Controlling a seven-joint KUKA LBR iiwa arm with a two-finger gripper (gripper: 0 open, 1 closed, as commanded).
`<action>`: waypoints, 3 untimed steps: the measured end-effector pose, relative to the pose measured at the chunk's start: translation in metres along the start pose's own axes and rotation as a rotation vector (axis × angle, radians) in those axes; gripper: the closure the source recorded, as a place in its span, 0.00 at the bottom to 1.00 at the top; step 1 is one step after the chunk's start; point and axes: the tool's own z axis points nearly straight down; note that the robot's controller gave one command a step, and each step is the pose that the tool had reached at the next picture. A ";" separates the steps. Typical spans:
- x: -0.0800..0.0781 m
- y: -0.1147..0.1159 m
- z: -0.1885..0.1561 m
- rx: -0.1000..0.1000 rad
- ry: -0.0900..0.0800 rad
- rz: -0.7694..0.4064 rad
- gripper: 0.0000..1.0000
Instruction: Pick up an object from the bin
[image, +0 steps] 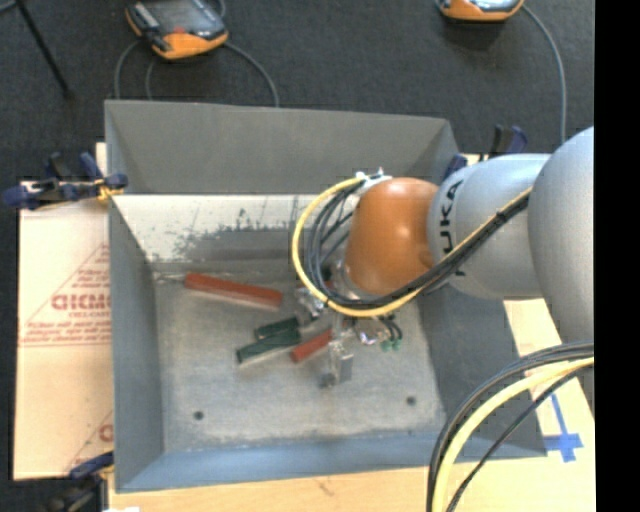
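From my console, the bin (130, 330) reads plain grey, and its back wall is peppered with dark specks. I count 4 coloured pieces inside: a long red-orange bar (233, 290), a dark green strip (265, 342), a shorter red piece (310, 348) and a smaller dark green piece (390, 343). The wrist cover (390, 235) is glossy orange, the cables (296, 250) around it are yellow and black, and the arm (520, 230) is silver-grey with black lettering.

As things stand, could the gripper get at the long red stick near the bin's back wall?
Probably yes. The long red stick lies bare on the bin floor, nothing on it; the gripper hangs to its right, by a dark green piece.
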 end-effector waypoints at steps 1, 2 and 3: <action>0.009 -0.006 -0.002 -0.002 -0.007 0.029 1.00; 0.009 -0.006 -0.002 -0.003 -0.007 0.029 1.00; 0.008 -0.006 -0.002 -0.003 -0.006 0.029 1.00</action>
